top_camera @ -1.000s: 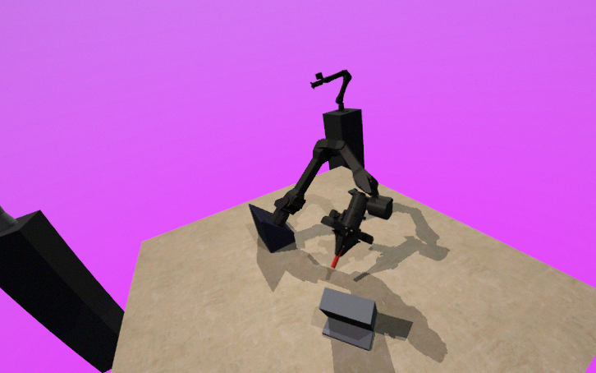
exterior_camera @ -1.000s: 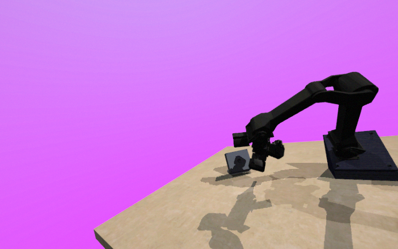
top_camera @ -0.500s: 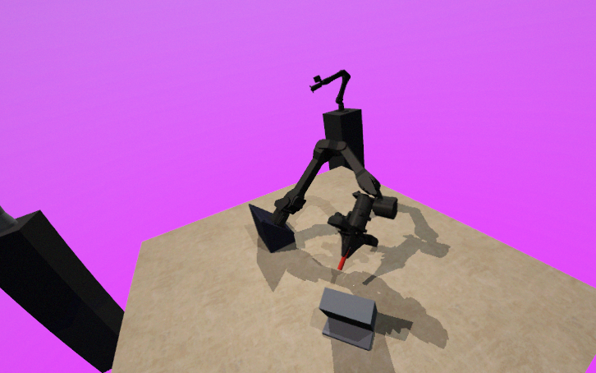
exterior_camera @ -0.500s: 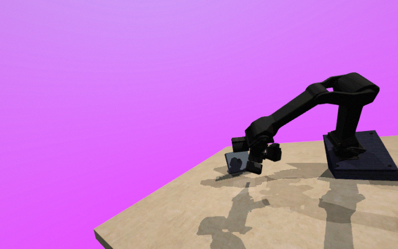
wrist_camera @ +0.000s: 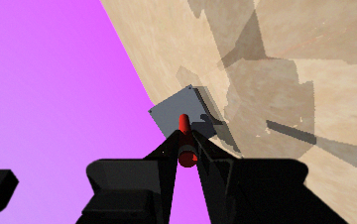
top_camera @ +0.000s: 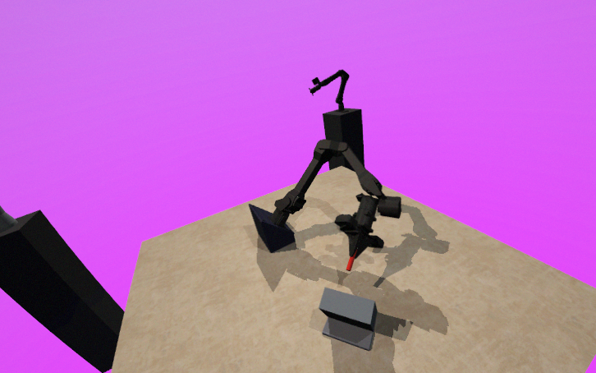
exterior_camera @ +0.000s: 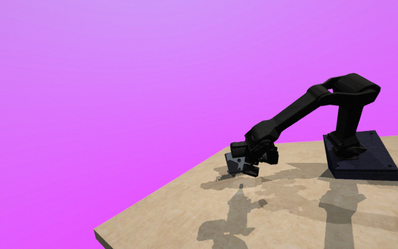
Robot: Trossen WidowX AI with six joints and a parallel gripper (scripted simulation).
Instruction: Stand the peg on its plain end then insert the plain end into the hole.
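Claw (top_camera: 352, 255) (wrist_camera: 184, 133) clamped on peg (top_camera: 350, 262) (wrist_camera: 183, 124), far end toward panel (top_camera: 346, 306) (exterior_camera: 231, 158) (wrist_camera: 174, 111), presumably tilted to match the hole (exterior_camera: 238, 160).

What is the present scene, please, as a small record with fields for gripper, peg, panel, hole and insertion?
gripper: shut on the peg
peg: red, tilted; hidden in the exterior view
white band: not clearly visible
sloped panel: grey, on the table
hole: visible in the exterior view
insertion: not done; the peg is outside the hole
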